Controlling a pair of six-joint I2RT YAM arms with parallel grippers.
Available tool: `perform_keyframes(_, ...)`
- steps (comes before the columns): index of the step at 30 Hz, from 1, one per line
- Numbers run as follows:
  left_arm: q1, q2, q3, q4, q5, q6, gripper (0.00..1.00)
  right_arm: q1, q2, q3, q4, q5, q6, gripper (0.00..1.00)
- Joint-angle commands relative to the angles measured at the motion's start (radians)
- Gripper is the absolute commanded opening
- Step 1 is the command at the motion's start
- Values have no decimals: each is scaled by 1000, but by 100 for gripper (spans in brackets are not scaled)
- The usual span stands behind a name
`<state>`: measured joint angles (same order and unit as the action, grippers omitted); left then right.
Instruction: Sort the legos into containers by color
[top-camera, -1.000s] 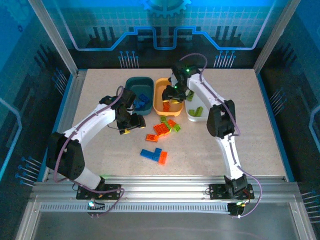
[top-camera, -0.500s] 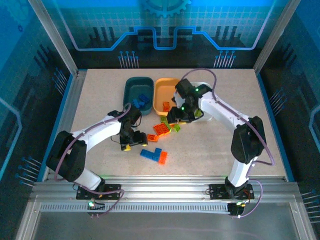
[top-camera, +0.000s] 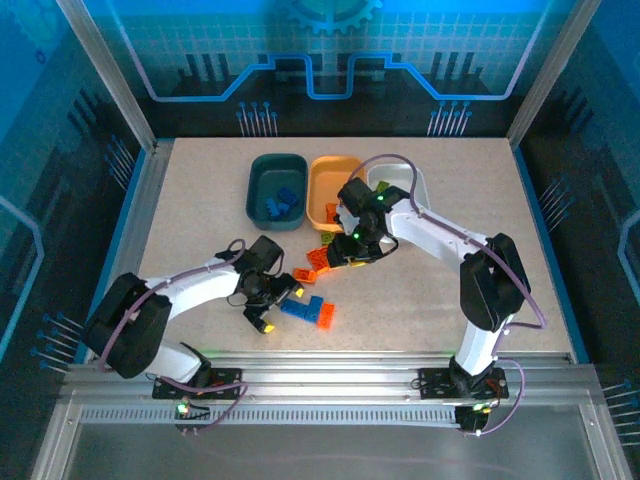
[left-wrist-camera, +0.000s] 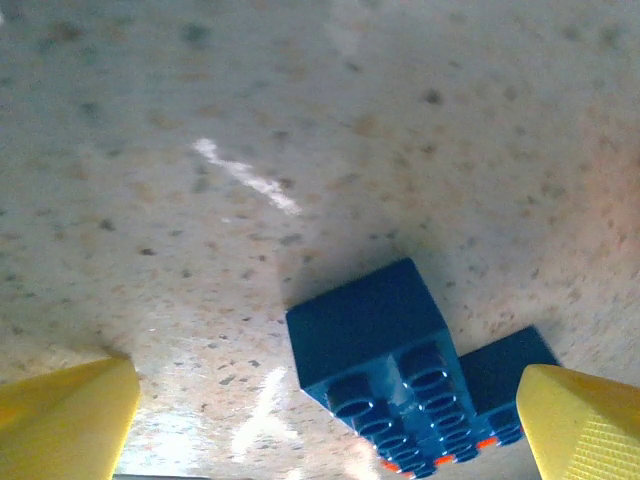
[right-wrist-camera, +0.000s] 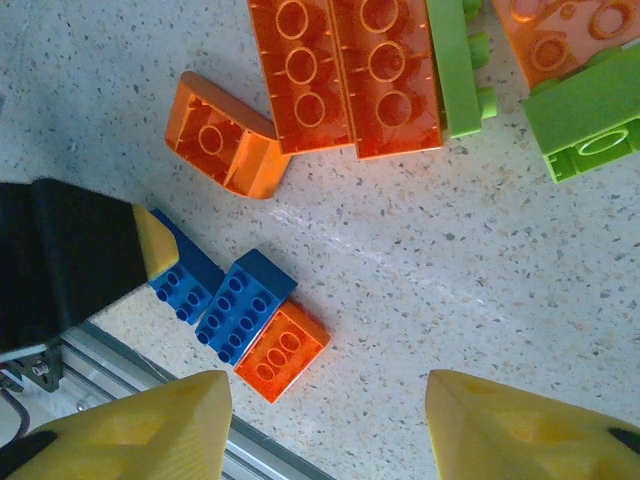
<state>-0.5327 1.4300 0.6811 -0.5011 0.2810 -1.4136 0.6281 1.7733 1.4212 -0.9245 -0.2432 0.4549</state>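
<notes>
Left gripper (left-wrist-camera: 320, 405): jaws wide, nothing clamped. Yellow fingertips (left-wrist-camera: 70, 420) straddle a blue brick (left-wrist-camera: 365, 340) lying on the table (left-wrist-camera: 200, 150). The brick sits nearer the right-hand finger, with a gap on both sides. Studs show on its near face, a second blue block butts against it on the right, and orange slivers peek out at the bottom edge. In the top view the same gripper (top-camera: 280, 308) is low over the near-left end of the blue-and-orange cluster (top-camera: 312, 310). The cluster's long axis runs away from the jaws toward the right, orange end farthest out.

Right gripper (right-wrist-camera: 325, 400): jaws part open, empty, held above the table. Just ahead of its left finger is a blue 2x4 brick (right-wrist-camera: 245, 305), studs up, long axis diagonal, pointing from that finger toward the pile. An orange brick (right-wrist-camera: 282, 350) lies flush along its long side, parallel, studs up. A smaller blue brick (right-wrist-camera: 183, 283) touches the 2x4's other side, one end under the left gripper's yellow tip. Farther ahead is an orange slope piece (right-wrist-camera: 225, 145), then two long orange bricks (right-wrist-camera: 345, 75) side by side, hollow undersides up, long axes pointing away from the jaws. Lime green bricks (right-wrist-camera: 455, 70) touch them on the right.

Top view: the right gripper (top-camera: 343, 255) sits over that pile. Beyond it, side by side, are the dark teal tub (top-camera: 277, 157) with loose blue bricks (top-camera: 278, 205) inside, the orange tub (top-camera: 335, 160) and the white tub (top-camera: 415, 180).
</notes>
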Motion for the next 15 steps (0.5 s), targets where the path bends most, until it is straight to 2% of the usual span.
perform_keyframes(1,-5,-42,-34,54,-9,-262,99,5,-51,-28,11,11,9,55)
perform_keyframes(8,-7,25,-21,83,-16,-312,99,5,-106,-87,38,25,37,55)
perform_keyframes(15,-6,110,-23,139,-6,-315,84,5,-135,-118,48,40,54,55)
